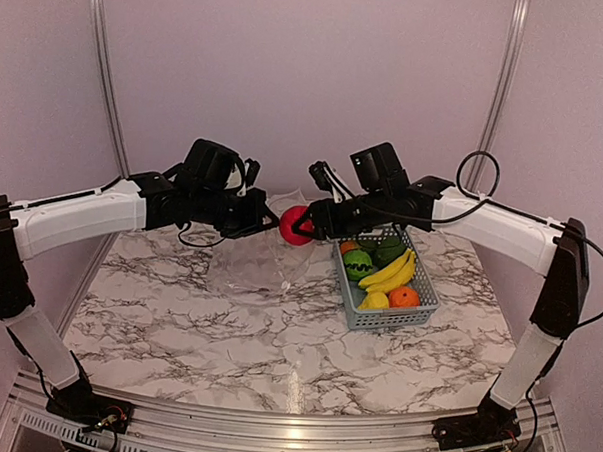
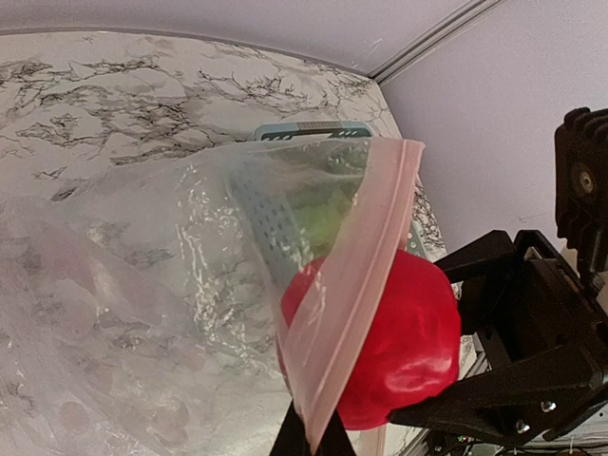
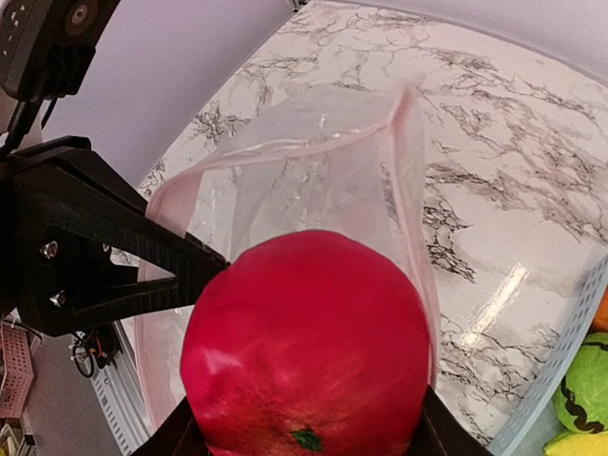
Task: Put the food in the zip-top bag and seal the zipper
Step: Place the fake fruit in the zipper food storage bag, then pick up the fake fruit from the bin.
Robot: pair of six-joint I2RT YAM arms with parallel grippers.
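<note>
top: overhead, looking down | wrists: close-up, opposed, share apple (image 2: 408, 332)

Table: white marble-patterned top (image 1: 226, 353)
Right, far: grey-blue basket (image 1: 393, 317)
Centre, far: lower end of clear bag (image 1: 250, 269)

The apple (image 3: 309, 347) sits between the fingers of the right gripper (image 1: 304, 225), at the mouth of the zip-top bag (image 1: 252, 266). The left gripper (image 1: 270, 222), just to its left, pinches the bag's mouth edge. The bag hangs below both grippers, down to the worktop (image 1: 226, 353). The basket (image 1: 390, 318) stands on the worktop, right of and below the right gripper, with the melon (image 1: 357, 264), banana (image 1: 390, 273) and orange (image 1: 404, 297) in it.
</note>
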